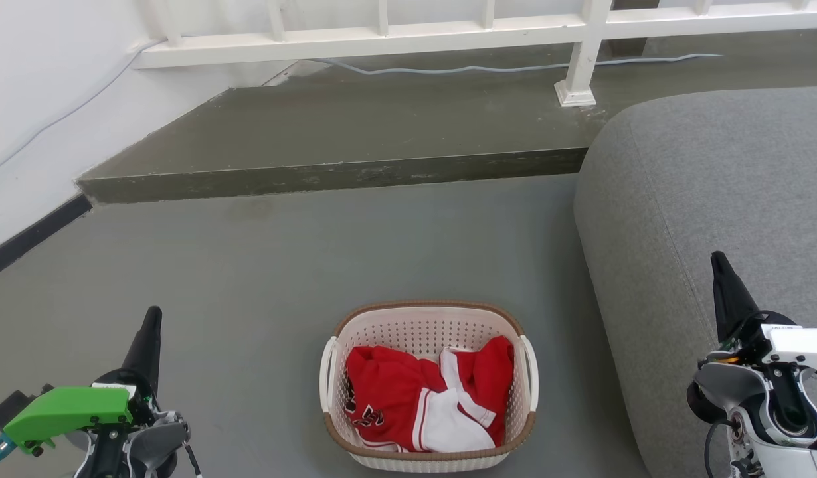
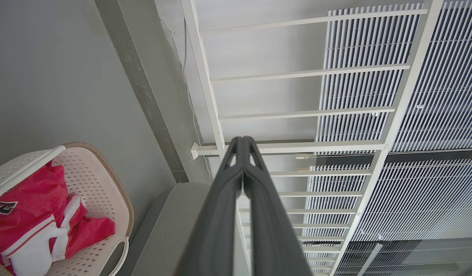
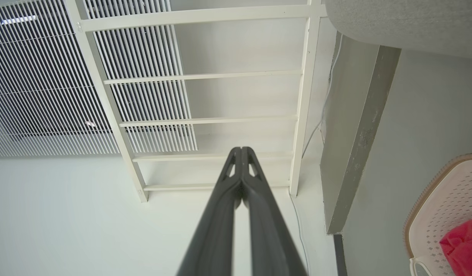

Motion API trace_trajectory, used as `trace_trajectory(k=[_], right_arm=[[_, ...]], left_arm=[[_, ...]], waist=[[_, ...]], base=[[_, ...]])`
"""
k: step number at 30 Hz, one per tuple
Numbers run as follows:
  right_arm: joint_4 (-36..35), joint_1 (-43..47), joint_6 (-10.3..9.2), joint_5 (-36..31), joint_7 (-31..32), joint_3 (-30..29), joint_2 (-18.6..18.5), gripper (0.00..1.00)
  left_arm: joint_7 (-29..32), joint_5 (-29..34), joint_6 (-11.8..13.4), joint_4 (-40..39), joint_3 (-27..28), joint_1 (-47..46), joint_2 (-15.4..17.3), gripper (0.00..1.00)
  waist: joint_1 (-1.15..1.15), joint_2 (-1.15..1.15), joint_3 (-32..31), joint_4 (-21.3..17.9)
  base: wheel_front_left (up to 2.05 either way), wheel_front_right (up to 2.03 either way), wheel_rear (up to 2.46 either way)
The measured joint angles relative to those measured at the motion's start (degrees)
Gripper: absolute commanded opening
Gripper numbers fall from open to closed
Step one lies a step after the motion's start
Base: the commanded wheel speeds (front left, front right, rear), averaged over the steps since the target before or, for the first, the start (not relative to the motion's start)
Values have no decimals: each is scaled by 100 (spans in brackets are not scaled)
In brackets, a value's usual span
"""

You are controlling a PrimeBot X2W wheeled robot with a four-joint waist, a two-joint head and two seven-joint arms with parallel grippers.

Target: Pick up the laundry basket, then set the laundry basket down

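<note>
We log the left gripper (image 1: 151, 328) with its fingers pressed together on nothing, pointing up at the lower left of the head view. The right gripper (image 1: 722, 279) is likewise closed and empty, seen against the grey sofa (image 1: 714, 186). Between them, well apart from both, the laundry basket (image 1: 425, 309) stands upright on the grey floor (image 1: 282, 265), near the sofa's flank.

We judge it light: thin perforated plastic holding only a crumpled red-and-white garment (image 1: 415, 398). The walls probably flex, while the brown rim band looks stiffer. The best purchase, we reckon, is the two white loop handles (image 1: 327, 375), one per gripper, raised evenly so the basket does not tip. Smooth plastic may slip in a pinch.

Unresolved:
- The basket's bottom is hidden under the garment.
- We cannot make out the gap behind each handle.
- Both wrist views cut the basket off at the frame edge.
</note>
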Motion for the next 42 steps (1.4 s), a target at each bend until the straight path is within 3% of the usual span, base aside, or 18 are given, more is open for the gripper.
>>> trace_trajectory(k=[42], right_arm=[[0, 0, 0, 0, 1, -2, 2, 0]], left_arm=[[0, 0, 0, -1, 1, 0, 0, 0]], waist=[[0, 0, 0, 0]], base=[[0, 0, 0]])
